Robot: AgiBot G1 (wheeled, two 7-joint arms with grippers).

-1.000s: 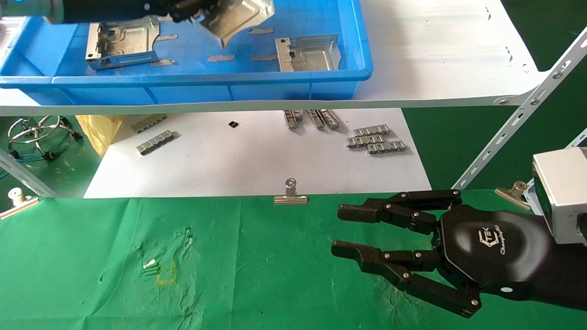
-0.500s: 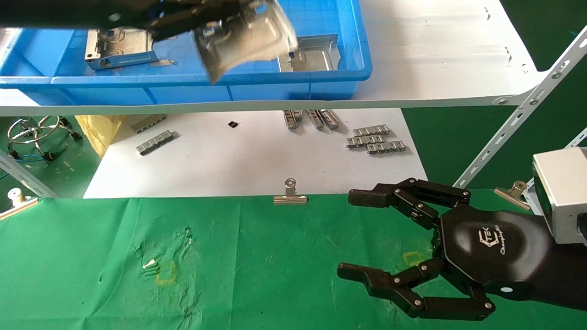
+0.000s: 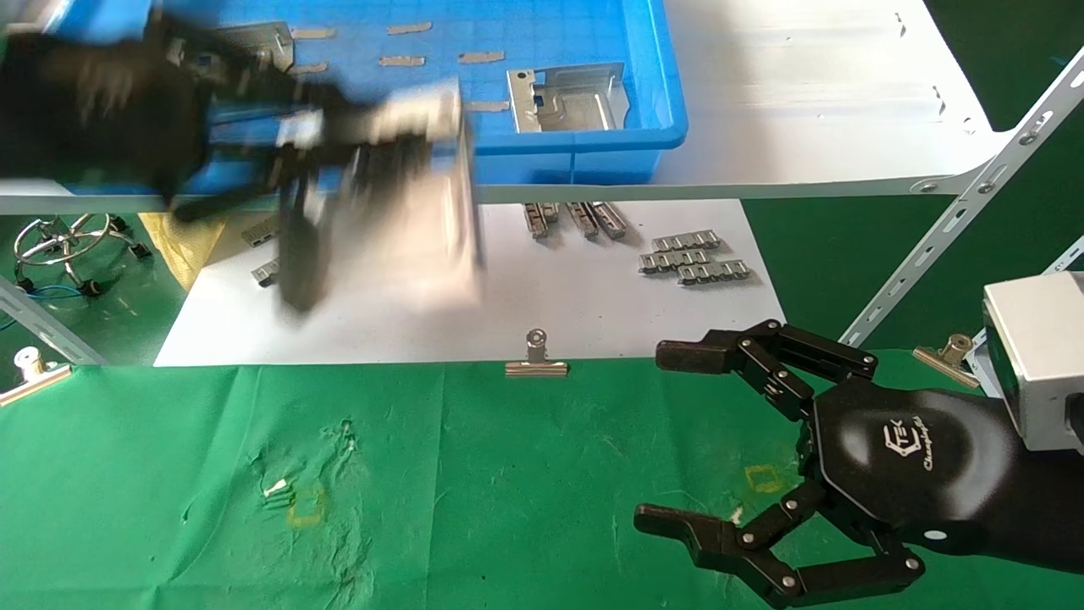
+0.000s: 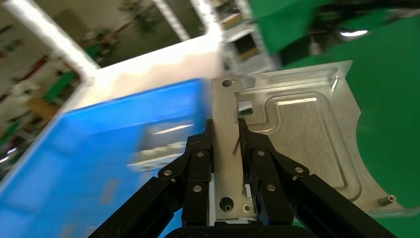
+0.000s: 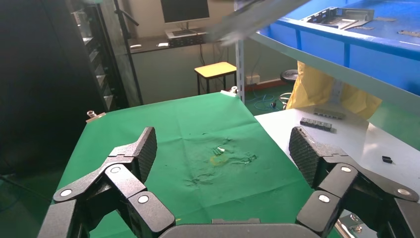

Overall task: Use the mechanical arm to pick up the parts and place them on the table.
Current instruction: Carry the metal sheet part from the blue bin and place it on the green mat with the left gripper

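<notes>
My left gripper is shut on a silver sheet-metal part and holds it in the air in front of the blue bin, over the white board. In the left wrist view the fingers clamp the part's bent side wall. Another part lies in the bin at its right end, and one more shows behind the left arm. My right gripper is open and empty, high over the green table at the right; it also shows in the right wrist view.
The white board holds several small grey ribbed strips. A binder clip grips the cloth's far edge, and others sit at the left and right. A white shelf carries the bin. Yellow marks lie on the cloth.
My left gripper has carried the part out of the bin, towards me and downward over the white board. My right gripper's fingers have spread wide apart.
</notes>
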